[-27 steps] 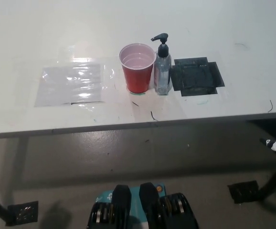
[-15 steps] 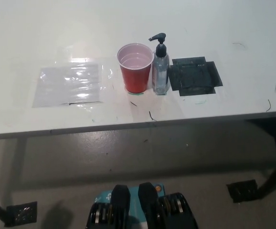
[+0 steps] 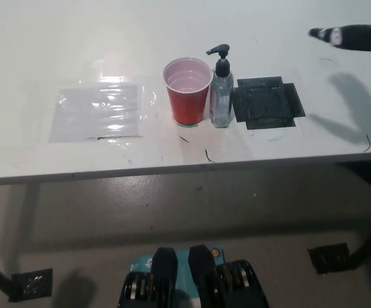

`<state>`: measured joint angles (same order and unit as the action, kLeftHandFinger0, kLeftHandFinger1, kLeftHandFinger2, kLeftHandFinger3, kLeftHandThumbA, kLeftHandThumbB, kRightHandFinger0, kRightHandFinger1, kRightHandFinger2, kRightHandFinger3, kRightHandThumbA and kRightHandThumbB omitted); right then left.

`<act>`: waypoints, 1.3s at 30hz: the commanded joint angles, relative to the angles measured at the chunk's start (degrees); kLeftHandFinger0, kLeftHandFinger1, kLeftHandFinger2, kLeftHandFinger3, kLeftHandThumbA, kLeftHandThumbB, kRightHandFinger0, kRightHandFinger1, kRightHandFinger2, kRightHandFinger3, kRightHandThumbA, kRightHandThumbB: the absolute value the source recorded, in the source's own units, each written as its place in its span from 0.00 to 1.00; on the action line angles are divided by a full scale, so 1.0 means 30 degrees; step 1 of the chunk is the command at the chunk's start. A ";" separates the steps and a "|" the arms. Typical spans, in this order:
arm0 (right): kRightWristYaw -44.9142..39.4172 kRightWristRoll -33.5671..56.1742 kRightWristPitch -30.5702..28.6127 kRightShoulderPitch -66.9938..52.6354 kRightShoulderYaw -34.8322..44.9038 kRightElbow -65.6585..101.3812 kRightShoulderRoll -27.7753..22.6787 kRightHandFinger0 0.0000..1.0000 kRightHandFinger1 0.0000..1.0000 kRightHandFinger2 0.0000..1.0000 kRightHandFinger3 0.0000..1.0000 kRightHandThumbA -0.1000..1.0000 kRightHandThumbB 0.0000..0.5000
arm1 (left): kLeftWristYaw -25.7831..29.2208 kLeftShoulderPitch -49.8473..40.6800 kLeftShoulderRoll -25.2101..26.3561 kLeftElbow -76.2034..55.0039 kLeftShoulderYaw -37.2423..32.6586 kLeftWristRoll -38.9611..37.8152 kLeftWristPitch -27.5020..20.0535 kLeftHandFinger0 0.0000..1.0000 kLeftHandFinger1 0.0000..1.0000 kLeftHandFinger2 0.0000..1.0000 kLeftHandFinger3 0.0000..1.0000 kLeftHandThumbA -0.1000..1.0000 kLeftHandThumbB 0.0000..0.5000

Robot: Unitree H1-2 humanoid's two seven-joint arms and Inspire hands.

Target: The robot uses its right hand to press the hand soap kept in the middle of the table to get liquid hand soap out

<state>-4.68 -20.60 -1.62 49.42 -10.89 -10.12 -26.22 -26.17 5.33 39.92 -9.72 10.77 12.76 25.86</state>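
A clear hand soap bottle (image 3: 221, 96) with a black pump head stands upright in the middle of the white table (image 3: 76, 45), its spout pointing left over a red cup (image 3: 187, 90) that touches its left side. My black right hand (image 3: 352, 36) reaches in from the upper right edge, well to the right of the bottle and above the table. Only one extended finger with a white-marked tip shows, pointing left. The rest of the hand is cut off by the frame. My left hand is not in view.
A black square patch (image 3: 267, 102) lies on the table just right of the bottle. A clear plastic sheet (image 3: 99, 112) lies at the left. The table's front edge (image 3: 172, 172) runs across the middle of the picture, with floor and table feet below.
My right hand has risen from below the table edge at the right to above the table at the upper right. It casts a shadow on the table. The bottle and cup stand unmoved.
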 commanded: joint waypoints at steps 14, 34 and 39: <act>-0.2564 -0.1937 0.0405 0.2167 -0.2398 -0.0612 0.1014 1.00 1.00 1.00 1.00 1.00 0.88 | -0.1589 0.0450 -0.0062 -0.0535 0.0980 0.1715 0.0356 1.00 1.00 1.00 0.88 1.00 0.20; -0.2651 -0.3859 -0.1768 0.2478 -0.4680 -0.3351 0.2334 1.00 1.00 1.00 1.00 1.00 0.83 | -0.3028 0.0558 -0.0554 -0.0770 0.1699 0.2897 0.0356 1.00 1.00 1.00 0.89 1.00 0.22; -0.2417 -0.4358 -0.2234 0.2877 -0.5165 -0.4088 0.2760 1.00 1.00 1.00 1.00 1.00 0.86 | -0.3277 0.0522 -0.0676 -0.0887 0.1843 0.3065 0.0356 1.00 1.00 1.00 0.90 1.00 0.19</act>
<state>-12.09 -31.61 -5.17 53.54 -26.18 -21.92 -18.67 -34.70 5.92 36.73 -10.36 14.99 20.08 25.87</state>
